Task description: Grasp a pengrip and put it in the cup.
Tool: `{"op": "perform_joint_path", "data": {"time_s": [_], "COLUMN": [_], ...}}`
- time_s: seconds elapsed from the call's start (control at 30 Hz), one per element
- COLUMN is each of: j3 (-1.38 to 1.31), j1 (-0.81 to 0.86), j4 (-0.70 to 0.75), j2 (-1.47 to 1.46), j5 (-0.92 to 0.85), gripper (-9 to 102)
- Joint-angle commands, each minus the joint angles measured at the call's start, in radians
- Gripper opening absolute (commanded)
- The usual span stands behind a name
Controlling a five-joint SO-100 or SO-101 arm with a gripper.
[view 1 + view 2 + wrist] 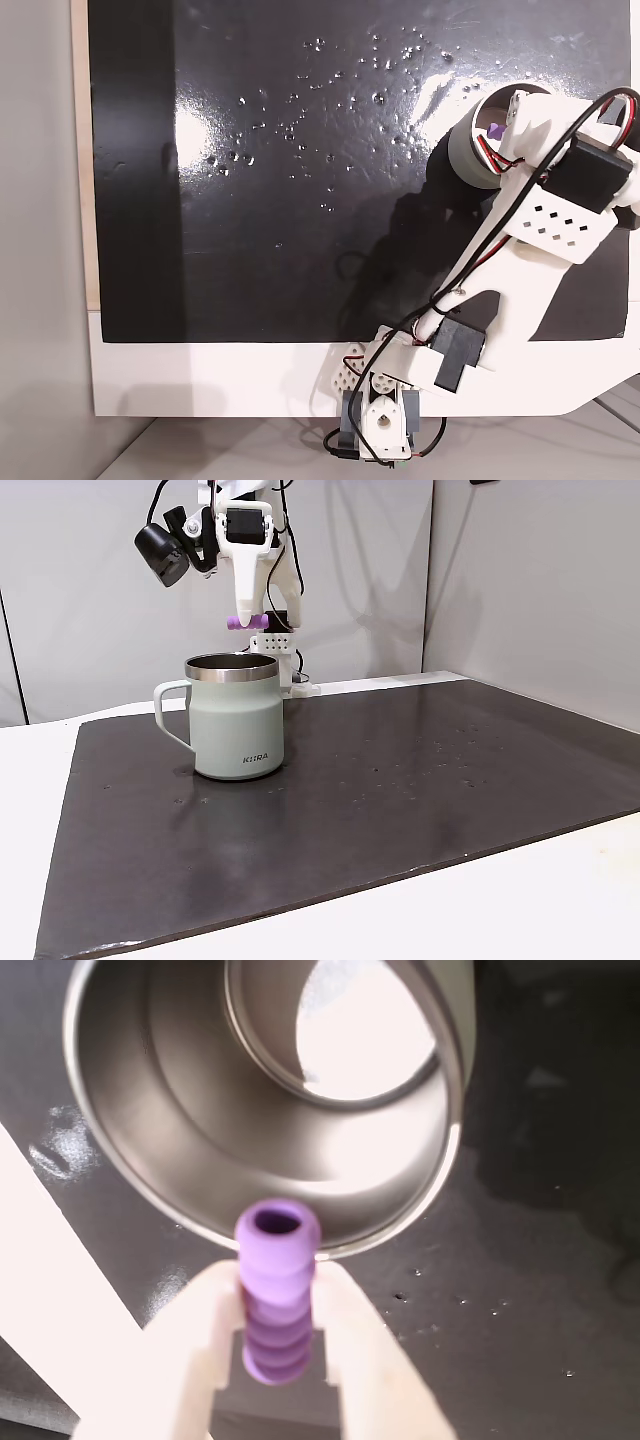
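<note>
Gripping the pengrip (277,1290) between its two pale fingers (190,1350), the tool (270,1295) is clamped on the small purple ribbed tube. In the wrist view the tube lies lengthwise between the fingers, its open round end pointing toward the cup (180,1150), with that end overlapping the near edge of the cup's rim. The cup's shiny steel inside is open to the camera, and a bright glare covers its bottom.

In a fixed view from the side, the tool (245,617) hangs point-down above the cup (235,730), and the pengrip (244,621) shows as a short purple bar held level at the fingertips, above the rim and apart from it, over the far side of the mouth. The cup stands upright on a dark mat (420,780), its pale grey-green body bearing a small printed word and a loop handle on its left side. A black camera (161,553) is fixed to the arm, up and to the left of the tool.

In a fixed view from above, the white arm (500,250) reaches from its base (385,415) at the bottom edge up to the right, covering much of the cup (465,155). A speck of purple, the pengrip (495,129), shows inside the cup's outline. The dark mat (250,250) is dotted with small shiny specks (300,110) and lies on a white tabletop (200,380).
</note>
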Motion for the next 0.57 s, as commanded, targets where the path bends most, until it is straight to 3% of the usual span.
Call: {"op": "perform_joint_path", "data": {"time_s": [0.0, 0.17, 0.53], "j3": [-0.067, -0.077, -0.077], "j1": [0.003, -0.002, -0.003], "j4": [0.000, 0.000, 0.000], "j2": [0.009, 0.009, 0.009], "j5": [-0.008, -0.005, 0.002], "gripper": [1, 32, 36]}}
